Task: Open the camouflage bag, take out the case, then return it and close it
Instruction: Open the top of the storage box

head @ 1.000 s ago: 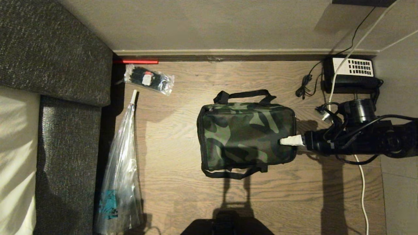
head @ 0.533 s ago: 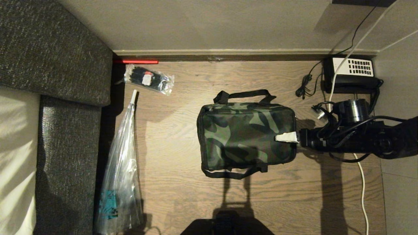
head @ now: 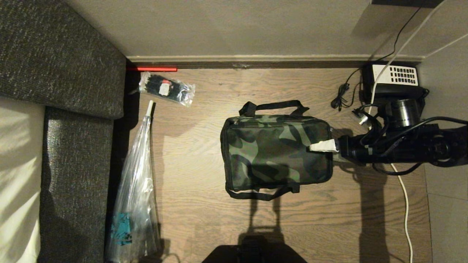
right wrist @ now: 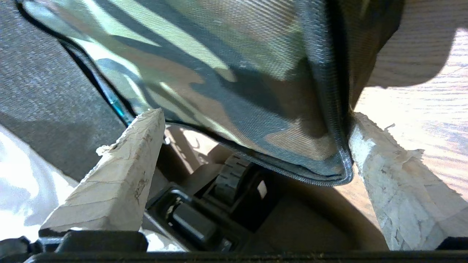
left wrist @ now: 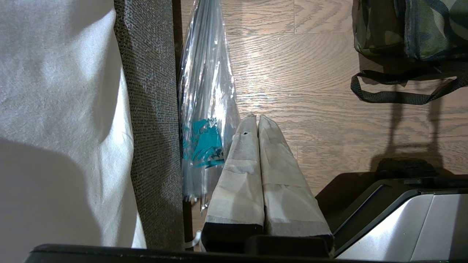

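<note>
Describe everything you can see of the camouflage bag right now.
The camouflage bag is a boxy fabric bag in green, olive and black, with black piping and two black strap handles lying flat, one toward the wall, one toward the robot. It lies shut on the wood floor, long side across the head view. The right gripper stands open at its right end, one taped finger over the top, the other beside the edge. No case shows.

Between the tape-wrapped, rough, frayed fingers [right wrist: 120, 171] of the right gripper [head: 323, 147] lies the camouflage bag [head: 274, 153], of coarse woven matt cloth with ribbed piping. Under it the floor [head: 204, 204] is grained wood with a slight sheen. Well away, a clear plastic bag [head: 135, 204] looks glossy and crinkled.
</note>
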`<state>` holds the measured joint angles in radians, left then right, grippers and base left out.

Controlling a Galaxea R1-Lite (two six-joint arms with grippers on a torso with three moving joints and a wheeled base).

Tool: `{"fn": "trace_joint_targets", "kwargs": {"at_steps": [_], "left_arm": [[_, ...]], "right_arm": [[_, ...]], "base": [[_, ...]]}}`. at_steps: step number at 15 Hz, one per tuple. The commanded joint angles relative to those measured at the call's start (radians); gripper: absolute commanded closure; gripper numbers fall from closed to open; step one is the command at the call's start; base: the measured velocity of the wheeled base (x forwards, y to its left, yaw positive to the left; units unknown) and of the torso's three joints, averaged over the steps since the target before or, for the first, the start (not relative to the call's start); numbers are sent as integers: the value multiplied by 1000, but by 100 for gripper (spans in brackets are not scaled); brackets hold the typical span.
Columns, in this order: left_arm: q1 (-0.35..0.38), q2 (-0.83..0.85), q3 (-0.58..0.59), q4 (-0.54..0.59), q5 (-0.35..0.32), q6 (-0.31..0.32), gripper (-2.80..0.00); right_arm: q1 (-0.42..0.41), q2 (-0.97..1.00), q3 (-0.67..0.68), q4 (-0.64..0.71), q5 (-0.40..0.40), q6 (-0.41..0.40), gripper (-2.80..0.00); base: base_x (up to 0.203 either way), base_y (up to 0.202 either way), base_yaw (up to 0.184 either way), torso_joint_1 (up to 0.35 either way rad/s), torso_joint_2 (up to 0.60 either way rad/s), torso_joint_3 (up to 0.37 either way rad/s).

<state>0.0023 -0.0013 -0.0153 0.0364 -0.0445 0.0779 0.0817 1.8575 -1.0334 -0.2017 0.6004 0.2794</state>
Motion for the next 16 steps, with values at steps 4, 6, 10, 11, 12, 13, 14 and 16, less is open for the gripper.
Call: {"fn": "trace_joint_targets", "kwargs": {"at_steps": [4, 6, 10, 11, 12, 13, 14, 16], "left_arm": [[0, 1, 0, 0, 0, 0, 0], [1, 1, 0, 0, 0, 0, 0], [1, 1, 0, 0, 0, 0, 0], [1, 1, 0, 0, 0, 0, 0], [1, 1, 0, 0, 0, 0, 0], [1, 1, 0, 0, 0, 0, 0], [1, 1, 0, 0, 0, 0, 0], [1, 1, 0, -1, 0, 0, 0]], "right_arm": [[33, -35, -27, 51, 22, 1, -280], [41, -35, -30, 50, 22, 1, -280], [44, -31, -34, 46, 19, -3, 0], [43, -31, -34, 44, 19, -8, 0], [43, -31, -31, 47, 19, -9, 0], [43, -31, -30, 50, 18, -8, 0], [43, -31, -28, 54, 16, -5, 0], [43, -31, -32, 54, 16, -2, 0]], "base": [[0, 0, 0, 0, 0, 0], [0, 0, 0, 0, 0, 0], [0, 0, 0, 0, 0, 0], [0, 0, 0, 0, 0, 0], [0, 0, 0, 0, 0, 0], [0, 0, 0, 0, 0, 0], [0, 0, 0, 0, 0, 0], [0, 0, 0, 0, 0, 0]]}}
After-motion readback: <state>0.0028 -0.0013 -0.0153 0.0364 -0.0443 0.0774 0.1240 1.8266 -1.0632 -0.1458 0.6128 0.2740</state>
